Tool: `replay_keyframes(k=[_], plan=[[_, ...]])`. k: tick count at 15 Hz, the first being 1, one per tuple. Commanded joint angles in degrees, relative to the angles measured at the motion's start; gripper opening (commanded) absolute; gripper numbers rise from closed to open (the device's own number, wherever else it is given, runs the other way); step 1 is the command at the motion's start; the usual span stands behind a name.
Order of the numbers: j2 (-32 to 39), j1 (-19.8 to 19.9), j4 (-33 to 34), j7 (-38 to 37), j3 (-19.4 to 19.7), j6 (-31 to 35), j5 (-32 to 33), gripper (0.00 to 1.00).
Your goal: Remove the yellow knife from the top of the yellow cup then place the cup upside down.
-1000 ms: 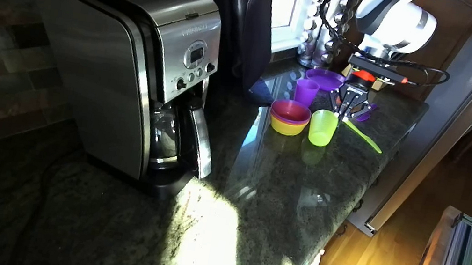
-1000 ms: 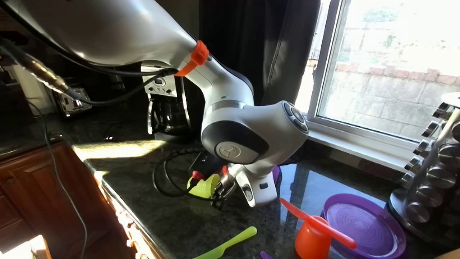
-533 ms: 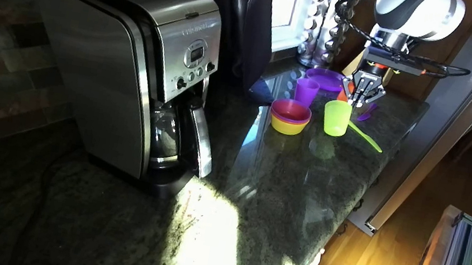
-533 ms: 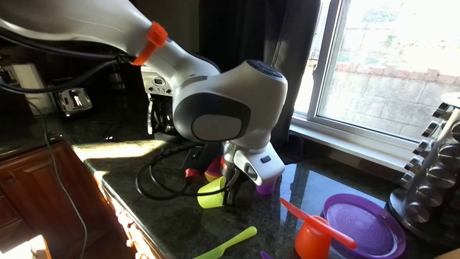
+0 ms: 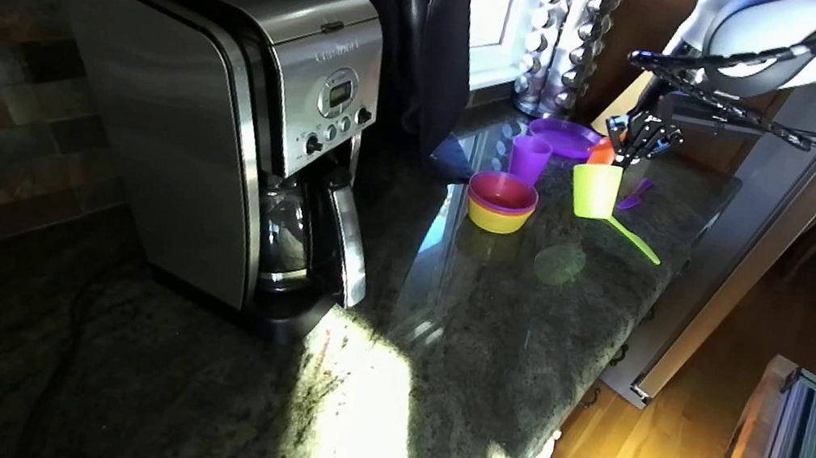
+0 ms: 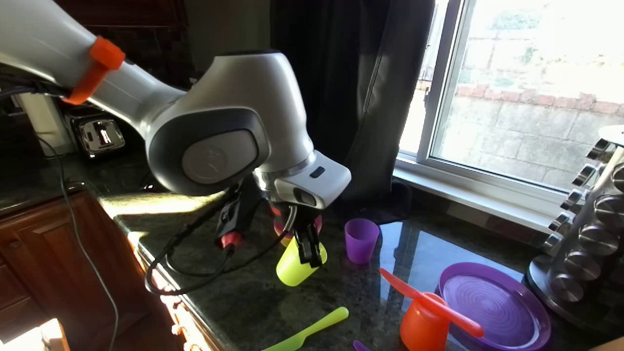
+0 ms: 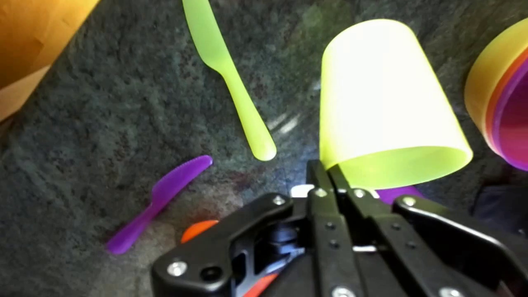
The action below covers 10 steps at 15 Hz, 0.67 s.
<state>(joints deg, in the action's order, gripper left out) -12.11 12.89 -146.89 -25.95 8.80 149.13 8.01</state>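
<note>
- Jaws clamped on the yellow cup (image 7: pixel 387 95), wrist view: the gripper (image 7: pixel 326 166) pinches one edge of its rim. Risk: with so small and off-centre a hold, the cup may well pivot or slip when turned over.
- Exterior view: the cup, slightly tilted, mouth up, appears held clear of the counter (image 5: pixel 467 369), where the yellow knife (image 5: pixel 634 239) lies. Its blade tip shows here but is cut off in the wrist view; cup and knife seem to meet, whereas the wrist view shows counter between them.
- Exterior view: only here does an orange knife (image 6: pixel 446 311) show, lying across an orange cup (image 6: pixel 424 324).
</note>
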Motion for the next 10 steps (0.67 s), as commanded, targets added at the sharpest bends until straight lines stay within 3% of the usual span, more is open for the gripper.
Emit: replay_keyframes(k=[1,5,10], plan=[[-4.7,3.7,-8.1,-4.4,-4.1,13.8,8.4,0.01],[-4.3,9.9,-10.9,-10.4,-8.2,24.4,16.2,0.01],[-4.3,16.4,-11.5,-14.9,-12.2,27.3,21.4,0.01]])
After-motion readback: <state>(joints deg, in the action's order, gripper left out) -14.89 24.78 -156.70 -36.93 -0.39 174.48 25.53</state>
